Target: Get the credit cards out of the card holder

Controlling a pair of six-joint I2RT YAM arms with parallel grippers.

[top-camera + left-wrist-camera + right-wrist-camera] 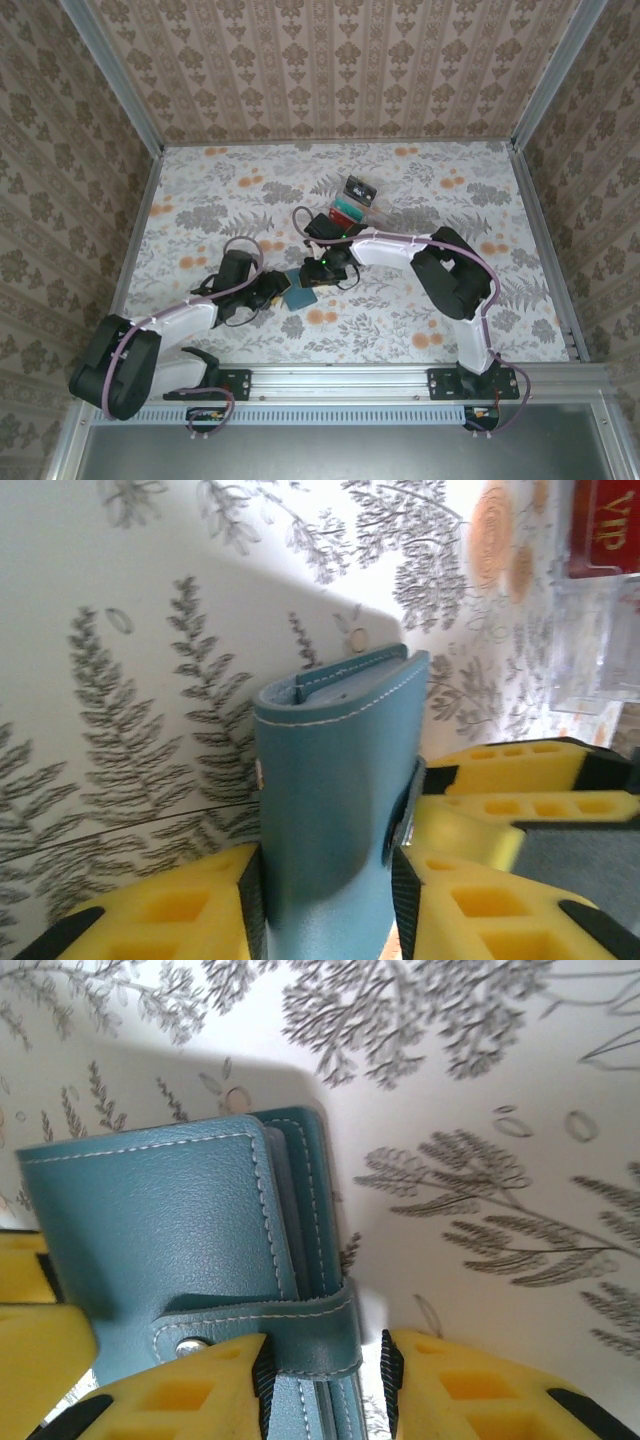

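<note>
The teal card holder (300,293) lies folded shut on the flowered table, between the two grippers. In the left wrist view the card holder (335,780) is between the yellow fingers of my left gripper (325,880), and both black pads press its sides. My right gripper (325,1375) is closed round the holder's snap strap (300,1335). Its left pad touches the strap and its right pad sits a sliver off it. Whatever is inside the holder is hidden. A red card (605,525) marked VIP lies at the clear plastic box.
The clear plastic box (358,200) (595,640) sits behind the grippers, with red and green things in it. Patterned walls and metal rails (540,230) close in the table on three sides. The arms' bases (455,385) stand at the near edge.
</note>
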